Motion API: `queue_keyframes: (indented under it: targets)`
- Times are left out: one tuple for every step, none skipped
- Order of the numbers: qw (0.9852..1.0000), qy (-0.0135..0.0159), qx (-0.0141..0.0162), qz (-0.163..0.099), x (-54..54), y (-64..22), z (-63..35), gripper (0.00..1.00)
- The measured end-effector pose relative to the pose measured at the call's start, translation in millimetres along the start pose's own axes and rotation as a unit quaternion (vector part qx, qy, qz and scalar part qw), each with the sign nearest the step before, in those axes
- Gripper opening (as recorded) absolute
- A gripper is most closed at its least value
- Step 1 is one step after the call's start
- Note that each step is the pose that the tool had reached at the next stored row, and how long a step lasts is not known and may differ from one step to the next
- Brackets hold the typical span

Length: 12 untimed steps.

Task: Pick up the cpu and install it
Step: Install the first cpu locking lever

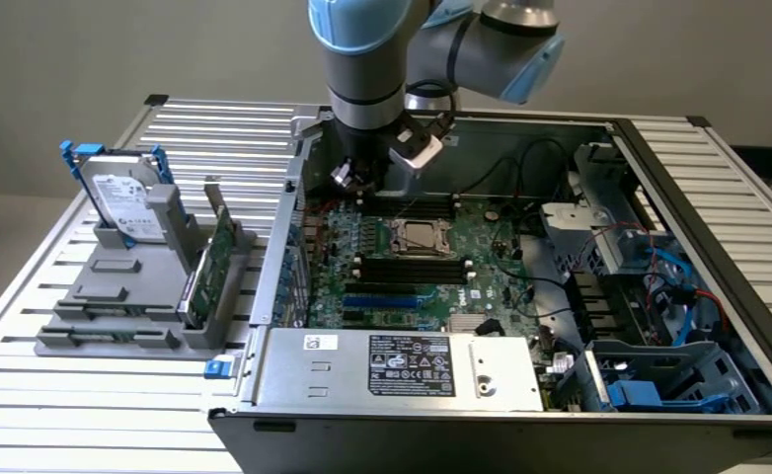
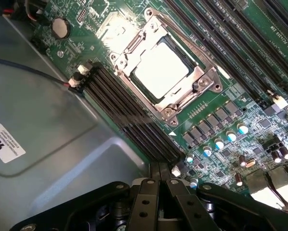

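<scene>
One arm is hovering inside the open computer case (image 1: 702, 257), and we are seeing its gripper (image 2: 159, 172) clenched on nothing, the two black fingers (image 2: 153, 174) pressed flat together in the wrist view. The cpu (image 2: 162, 67) is lying in the socket (image 2: 202, 79) on the motherboard (image 2: 216, 113), well ahead of the fingertips and below them, its pale metal top framed by the silver retention bracket. Judging from how it is sitting, we are taking the chip as already placed.

We are watching two risks. The fingertips are hanging just above the black memory slots (image 2: 129, 115) and close to a row of small capacitors (image 2: 218, 143); any drift downward could knock or scrape them. A loose wire (image 2: 28, 71) is also running nearby and could snag.

Much is staying hard to read. Glare is washing out the chip's top, so we cannot tell whether the bracket is latched or whether the chip is lying perfectly flat. The gripper's knuckles are cut off at the frame edge, and in the exterior view the arm (image 1: 373, 59) is hiding the fingertips.
</scene>
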State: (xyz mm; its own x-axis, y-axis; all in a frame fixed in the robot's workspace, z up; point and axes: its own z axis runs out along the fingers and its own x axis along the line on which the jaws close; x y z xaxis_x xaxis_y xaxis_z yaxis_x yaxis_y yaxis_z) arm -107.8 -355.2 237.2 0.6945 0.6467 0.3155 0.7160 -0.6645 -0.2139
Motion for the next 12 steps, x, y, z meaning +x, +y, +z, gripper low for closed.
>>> queue_keyframes:
  targets:
    - [1.0000,0.0009,-0.0005,0.002,-0.1,0.0,-0.2,0.11]
    - [1.0000,0.0015,-0.0011,0.005,-0.1,0.0,-0.4,0.11]
    - [1.0000,0.0021,-0.0017,0.007,-0.2,0.1,-0.6,0.11]
    - [0.9999,0.0029,-0.0024,0.009,-0.2,0.1,-1.0,0.11]
    - [0.9999,0.0037,-0.0030,0.012,-0.1,0.1,-1.3,0.11]
    - [0.9999,0.0045,-0.0034,0.014,0.0,0.2,-1.5,0.11]
    - [0.9998,0.0053,-0.0039,0.016,0.1,0.4,-1.6,0.11]
    - [0.9998,0.0062,-0.0040,0.018,0.2,0.7,-1.7,0.11]
    - [0.9998,0.0068,-0.0044,0.020,0.4,1.2,-1.8,0.11]
    - [0.9997,0.0074,-0.0047,0.021,0.6,1.8,-1.8,0.11]
    - [0.9997,0.0080,-0.0051,0.023,0.8,2.5,-1.7,0.11]
    - [0.9997,0.0082,-0.0055,0.024,1.1,3.3,-1.5,0.11]
